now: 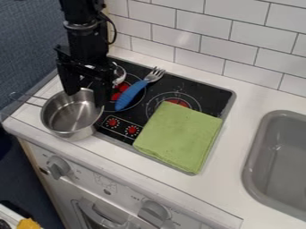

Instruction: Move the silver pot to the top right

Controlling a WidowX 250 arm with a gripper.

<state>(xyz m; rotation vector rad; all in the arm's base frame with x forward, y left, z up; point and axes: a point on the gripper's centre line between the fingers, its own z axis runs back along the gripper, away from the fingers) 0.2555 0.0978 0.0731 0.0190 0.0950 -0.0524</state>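
End effector (87, 96) spread at silver pot (67, 118); stovetop (206, 93) edge alongside.

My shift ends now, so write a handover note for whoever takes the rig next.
Gripper: open, at the silver pot's back rim; contact unclear.
Pot: at the stovetop's front left, handle pointing left.
Done: gripper positioned at the pot.
Left: grasp the pot, move it to the top right, release. Blue-handled fork and folded green cloth lie on the stovetop.
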